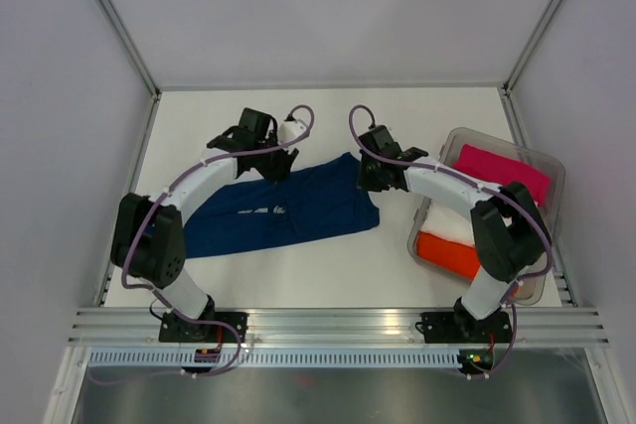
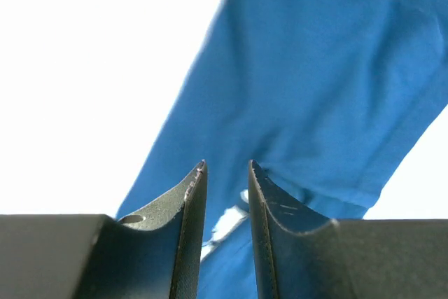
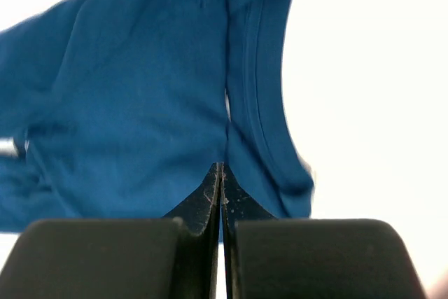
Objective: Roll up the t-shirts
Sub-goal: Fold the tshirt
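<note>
Left gripper [image 2: 227,167] narrowly parted over navy tee [image 2: 315,89]; right gripper [image 3: 221,167] closed at edge.

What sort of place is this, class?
Probably a robotics test cell: white table walled by plain panels, two arms bolted at its edge, a navy t-shirt, more in a clear bin.

Navy tee [image 1: 293,211], folded flat, unrolled

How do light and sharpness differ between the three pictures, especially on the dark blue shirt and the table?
Top external view: even light, faint shadows, the dark navy-blue cotton t-shirt looks deep navy on the white table. Left wrist view: table burnt out to plain white, shirt much brighter blue. Right wrist view: the same burnt-out white, shirt's outer edges smeared.
</note>
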{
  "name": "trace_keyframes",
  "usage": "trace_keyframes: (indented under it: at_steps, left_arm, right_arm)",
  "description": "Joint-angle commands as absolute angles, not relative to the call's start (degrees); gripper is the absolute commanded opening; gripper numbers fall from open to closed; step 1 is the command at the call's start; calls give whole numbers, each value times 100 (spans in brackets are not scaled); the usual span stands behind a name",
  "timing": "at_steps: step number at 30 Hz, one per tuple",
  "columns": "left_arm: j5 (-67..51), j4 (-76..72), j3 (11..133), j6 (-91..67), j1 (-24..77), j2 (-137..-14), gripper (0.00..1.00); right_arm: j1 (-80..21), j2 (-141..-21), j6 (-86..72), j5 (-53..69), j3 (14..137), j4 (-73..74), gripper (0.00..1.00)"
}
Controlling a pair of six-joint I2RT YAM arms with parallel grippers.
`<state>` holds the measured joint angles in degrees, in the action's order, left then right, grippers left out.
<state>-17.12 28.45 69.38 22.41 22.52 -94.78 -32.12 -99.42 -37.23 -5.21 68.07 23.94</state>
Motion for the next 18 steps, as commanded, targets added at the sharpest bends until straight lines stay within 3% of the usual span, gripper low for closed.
trace_keyframes:
  at_steps: [1,9,18]
  left_arm:
    - [-1627,3111,7042,1933,1654,-8870,36]
    - [-1010,3164,6363,2197,204,-8912,36]
    - [-1063,3436,6486,2215,-905,-8885,37]
  right_arm:
    - [-3384,-9387,-3691,-835,6444,2874,0]
    - [-3551,-9641,-3999,-598,5730,2435,0]
    - [-3244,-11143,-4043,-545,6696,2558,0]
